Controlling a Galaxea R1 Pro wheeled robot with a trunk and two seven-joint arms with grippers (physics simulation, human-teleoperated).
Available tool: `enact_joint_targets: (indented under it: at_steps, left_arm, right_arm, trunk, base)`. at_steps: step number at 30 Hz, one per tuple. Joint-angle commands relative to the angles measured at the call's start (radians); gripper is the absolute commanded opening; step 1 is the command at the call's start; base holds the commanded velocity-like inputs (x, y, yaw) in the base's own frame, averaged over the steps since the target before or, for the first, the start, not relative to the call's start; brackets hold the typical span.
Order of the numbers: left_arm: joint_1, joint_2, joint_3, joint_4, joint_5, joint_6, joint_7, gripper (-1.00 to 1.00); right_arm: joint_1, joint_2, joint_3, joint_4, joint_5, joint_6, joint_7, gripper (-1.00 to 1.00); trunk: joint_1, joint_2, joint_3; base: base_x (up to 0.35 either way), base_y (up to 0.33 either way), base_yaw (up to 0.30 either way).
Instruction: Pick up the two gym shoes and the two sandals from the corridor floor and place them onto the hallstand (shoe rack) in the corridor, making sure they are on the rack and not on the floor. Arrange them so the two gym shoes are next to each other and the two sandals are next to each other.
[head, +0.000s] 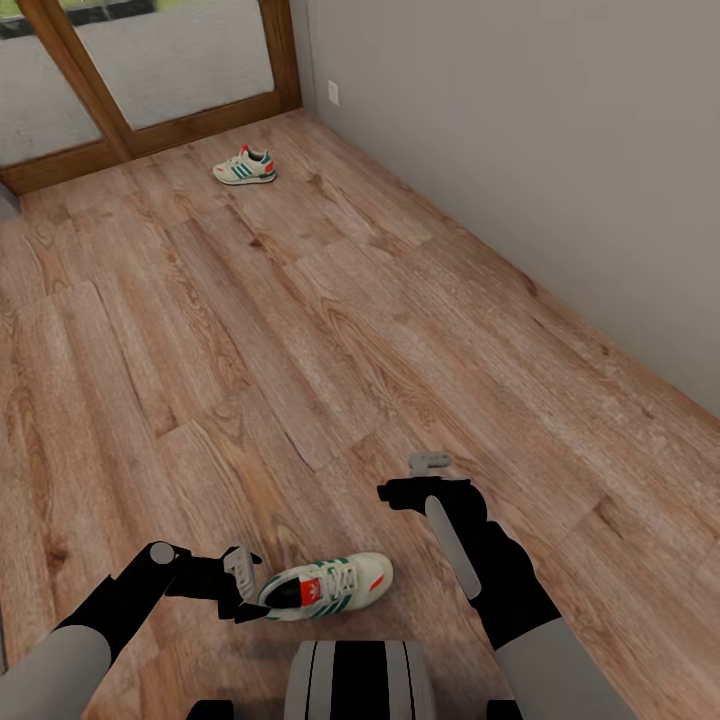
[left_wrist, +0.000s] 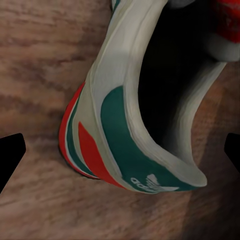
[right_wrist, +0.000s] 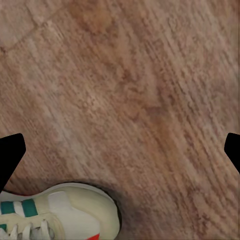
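The light brown wood-grain plank floor (head: 330, 330) lies open across the middle of the corridor, a wide bare stretch between near and far. Along the right runs a plain grey wall (head: 540, 140), closing that side. At the far end a wooden-framed glass door (head: 150, 70) bounds the room. Just before it, a white sneaker with green stripes and a red-orange heel tab (head: 245, 167) lies on the planks, with clear floor all round it. Near the robot, a second white green-striped sneaker (head: 330, 587) sits between the black left gripper (head: 243, 590), right at its heel, and the black right gripper (head: 428, 482), which stands apart over bare boards beyond the toe.
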Motion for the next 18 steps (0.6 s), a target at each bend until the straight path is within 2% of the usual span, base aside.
enact_joint_targets:
  at_steps: [1, 18]
  left_arm:
    - [0.0, 0.001, -0.002, -0.001, -0.005, -0.007, 0.0, 1.0]
    - [0.0, 0.001, -0.002, -0.001, -0.005, -0.007, 0.001, 1.0]
  right_arm:
    - [-0.001, 0.0, 0.001, -0.001, -0.01, 0.003, -0.01, 1.0]
    - [-0.001, 0.0, 0.001, -0.001, -0.01, 0.003, -0.01, 1.0]
  trunk:
    - [0.0, 0.0, -0.001]
    - [0.0, 0.0, -0.001]
  base:
    - [0.0, -0.021, 0.0]
    - [0.0, -0.003, 0.0]
